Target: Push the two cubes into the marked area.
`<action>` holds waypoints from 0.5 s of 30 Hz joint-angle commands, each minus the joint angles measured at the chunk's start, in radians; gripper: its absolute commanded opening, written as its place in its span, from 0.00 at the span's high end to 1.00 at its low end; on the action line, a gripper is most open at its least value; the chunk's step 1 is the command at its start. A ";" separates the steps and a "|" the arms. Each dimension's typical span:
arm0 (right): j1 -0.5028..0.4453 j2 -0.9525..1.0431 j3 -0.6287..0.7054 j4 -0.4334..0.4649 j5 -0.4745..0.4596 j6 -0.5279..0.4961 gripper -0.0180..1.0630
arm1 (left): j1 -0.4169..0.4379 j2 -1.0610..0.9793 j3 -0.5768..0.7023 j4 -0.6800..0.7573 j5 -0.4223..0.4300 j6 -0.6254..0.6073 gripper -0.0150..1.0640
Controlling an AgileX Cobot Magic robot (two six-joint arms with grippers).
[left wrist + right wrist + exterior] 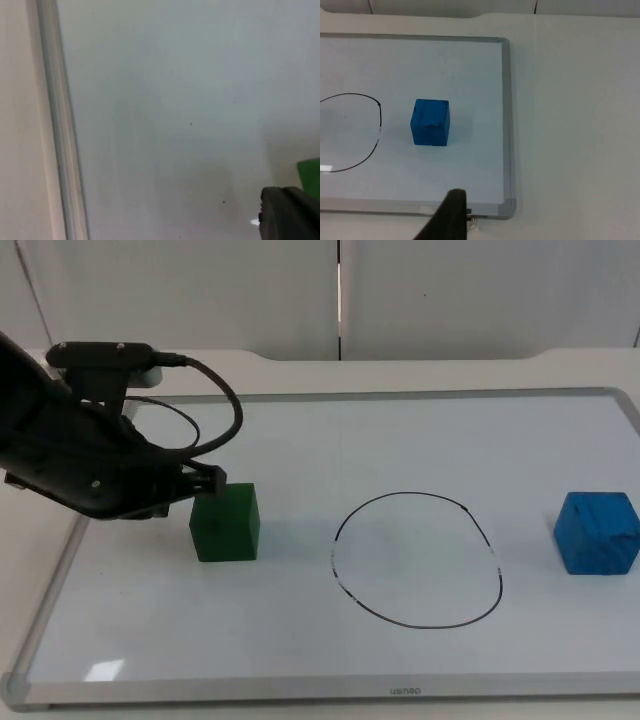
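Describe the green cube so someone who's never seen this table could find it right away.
Start at the whiteboard lying on the table, with a hand-drawn black circle near its middle. The green cube sits outside that circle on the left arm's side, with the left pincer right against it. Its colour sets it apart: the blue cube, the other block, lies on the circle's opposite side.

Green cube (pixel 225 523), blue cube (pixel 597 531)

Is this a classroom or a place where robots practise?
Most likely a robot practice bench. A whiteboard lies flat with a hand-drawn circle as a target, a green cube and a blue cube sit outside it, and the left gripper is beside the green one.
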 commanded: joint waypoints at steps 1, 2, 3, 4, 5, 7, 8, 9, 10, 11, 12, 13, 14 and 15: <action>-0.004 -0.004 0.007 -0.004 -0.011 -0.001 0.01 | 0.001 0.011 -0.005 -0.008 -0.013 0.002 0.99; -0.004 -0.004 0.007 -0.004 -0.011 -0.001 0.01 | 0.001 0.016 -0.005 -0.008 -0.013 0.002 0.99; -0.004 -0.004 0.007 -0.004 -0.011 -0.001 0.01 | 0.001 0.016 -0.005 -0.008 -0.013 0.002 0.99; -0.004 -0.004 0.007 -0.004 -0.011 -0.001 0.01 | 0.001 0.024 -0.007 -0.006 -0.016 0.002 0.99; -0.004 -0.004 0.007 -0.004 -0.011 -0.001 0.01 | 0.001 0.034 -0.009 0.000 -0.018 0.002 0.99; -0.004 -0.004 0.007 -0.004 -0.011 -0.001 0.01 | 0.001 0.054 -0.017 0.036 -0.001 0.002 0.99; -0.004 -0.004 0.007 -0.004 -0.011 -0.001 0.01 | 0.001 0.071 -0.025 0.034 0.004 0.002 0.99; -0.004 -0.004 0.007 -0.004 -0.011 -0.001 0.01 | 0.001 0.071 -0.025 0.034 0.004 0.002 0.99; -0.004 -0.004 0.007 -0.004 -0.011 -0.001 0.01 | 0.001 0.086 -0.028 0.034 0.017 0.002 0.99; -0.004 -0.004 0.007 -0.004 -0.011 -0.001 0.01 | 0.001 0.095 -0.035 0.034 0.017 0.002 0.99; -0.004 -0.004 0.007 -0.004 -0.011 -0.001 0.01 | 0.001 0.102 -0.038 0.034 0.017 0.002 0.99; -0.004 -0.004 0.007 -0.004 -0.011 -0.001 0.01 | 0.001 0.101 -0.037 0.028 0.029 0.002 0.99; -0.004 -0.004 0.007 -0.004 -0.011 -0.001 0.01 | 0.001 0.101 -0.037 0.028 0.029 0.002 0.99; -0.004 -0.004 0.007 -0.004 -0.011 -0.001 0.01 | 0.001 0.101 -0.037 0.024 0.034 0.002 0.99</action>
